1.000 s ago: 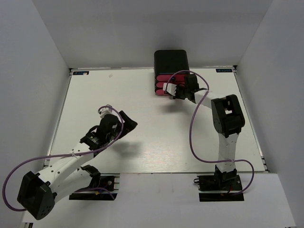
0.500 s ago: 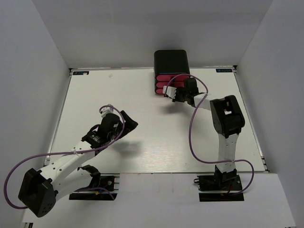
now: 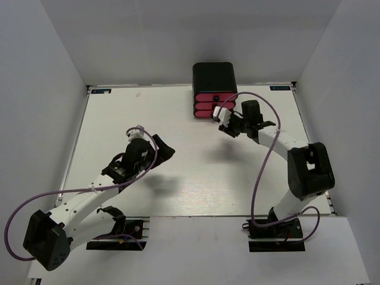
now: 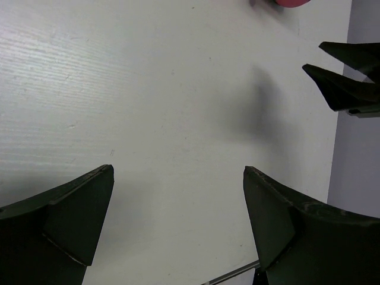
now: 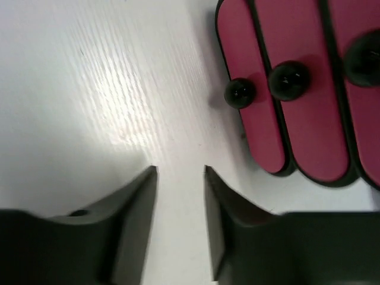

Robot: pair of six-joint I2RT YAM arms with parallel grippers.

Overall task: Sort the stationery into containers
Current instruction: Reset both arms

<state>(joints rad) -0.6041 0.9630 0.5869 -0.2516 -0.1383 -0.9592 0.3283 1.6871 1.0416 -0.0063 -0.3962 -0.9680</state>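
Observation:
No stationery shows in any view. The containers are three pink drawers (image 3: pixel 206 104) stacked in a small black cabinet (image 3: pixel 214 76) at the back of the table. In the right wrist view all three drawers (image 5: pixel 309 107) sit flush, each with a black knob (image 5: pixel 240 92). My right gripper (image 3: pixel 221 120) hovers just in front and to the right of them, open, with only bare table between its tips (image 5: pixel 180 169). My left gripper (image 3: pixel 166 149) hangs over the middle left of the table, wide open and empty (image 4: pixel 178 172).
The white table (image 3: pixel 196 172) is walled in by white panels on three sides. A purple cable loops from each arm. In the left wrist view the right gripper's dark fingers (image 4: pixel 347 89) show at the upper right edge.
My right gripper was shut at the drawer fronts; it has drawn back to the right and opened, and that arm's elbow swung right. The left arm barely moved.

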